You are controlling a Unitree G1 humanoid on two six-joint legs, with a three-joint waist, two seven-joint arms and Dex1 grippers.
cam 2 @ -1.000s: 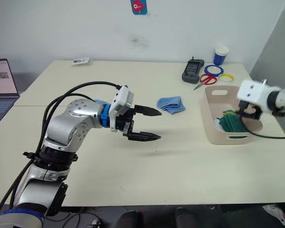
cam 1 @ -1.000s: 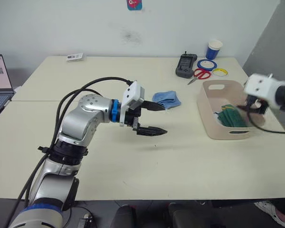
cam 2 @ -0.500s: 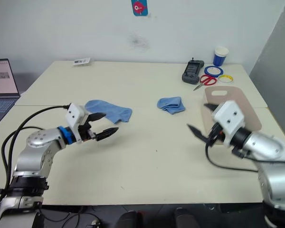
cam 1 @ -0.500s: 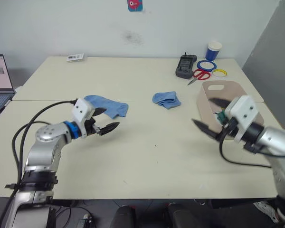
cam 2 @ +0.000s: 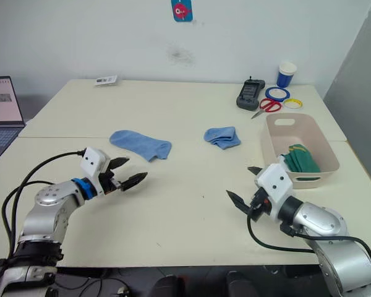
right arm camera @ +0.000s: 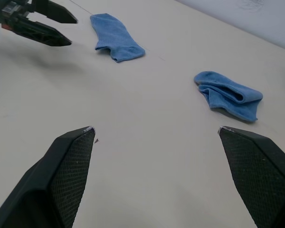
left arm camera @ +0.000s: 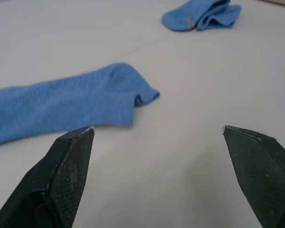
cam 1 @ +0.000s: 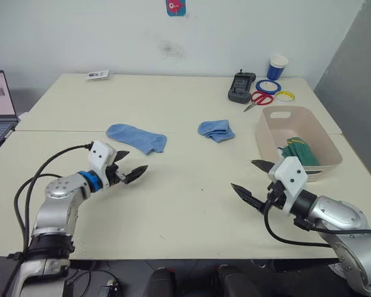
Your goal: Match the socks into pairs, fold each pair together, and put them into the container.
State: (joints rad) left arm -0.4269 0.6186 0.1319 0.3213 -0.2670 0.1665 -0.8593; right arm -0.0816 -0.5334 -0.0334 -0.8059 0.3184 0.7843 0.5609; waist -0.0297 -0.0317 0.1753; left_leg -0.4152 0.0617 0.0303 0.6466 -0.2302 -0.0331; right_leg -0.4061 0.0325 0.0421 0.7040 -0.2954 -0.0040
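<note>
1. I see two light blue socks on the counter [cam 1: 191, 216]: a flat sock [cam 1: 136, 137], soft knit, lying stretched out, and a bunched sock [cam 1: 216, 130] folded over on itself, well apart from the first.
2. The tub [cam 1: 298, 143], smooth pale plastic with rounded corners and a slot handle at its far end, sits near the counter's right edge; dark green socks [cam 1: 300, 153] lie inside it.
3. My left gripper [cam 1: 129, 166] hovers just short of the flat sock, its black fingers spread apart and empty.
4. My right gripper [cam 1: 255, 180] hangs low beside the tub's near corner, fingers spread wide, holding nothing.
5. The counter is matte cream, with a wide bare stretch between both grippers.
6. At the far right edge stand a paper cup [cam 1: 277, 65], tape rolls [cam 1: 269, 85], scissors [cam 1: 258, 98] and a dark handset [cam 1: 242, 85].
</note>
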